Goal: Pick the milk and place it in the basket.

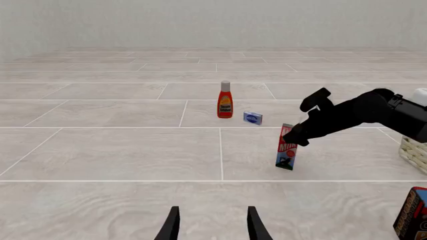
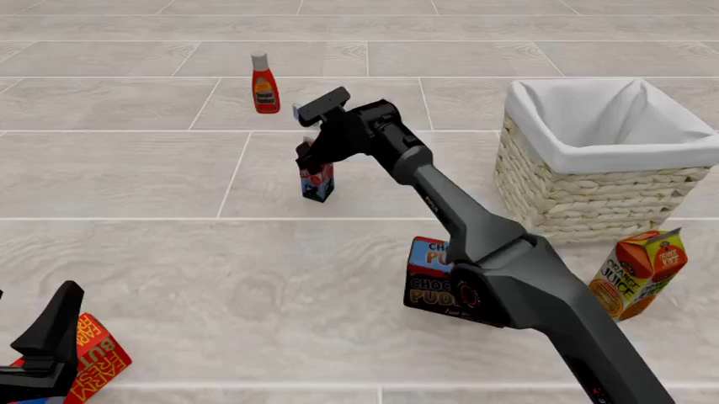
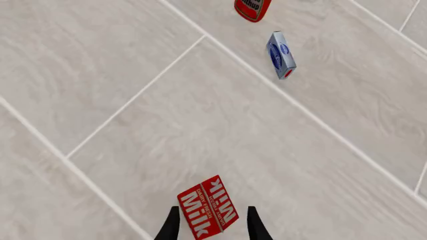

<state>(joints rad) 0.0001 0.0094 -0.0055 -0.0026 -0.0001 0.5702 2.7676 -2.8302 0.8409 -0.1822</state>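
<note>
Right gripper (image 3: 213,226) fingers apart, straddling milk (image 3: 207,206) top at lower centre of right wrist view; not yet clamped. Milk upright, long axis vertical, centre-left in front view. Left gripper (image 1: 213,222) open, well apart. Basket (image 2: 587,198) right of milk.

The arm (image 2: 472,227) covers the top of the milk (image 2: 318,183) in the front view, so the jaws' hold on it cannot be told there. It also hides much of the pudding box (image 2: 433,273). The butter box (image 2: 99,364) and the left gripper (image 2: 39,345) run off the lower edge. The small blue box (image 1: 253,118) is too small to read. In the right wrist view the ketchup (image 3: 252,9) is cut by the top edge, and the milk's lower part lies out of frame.
</note>
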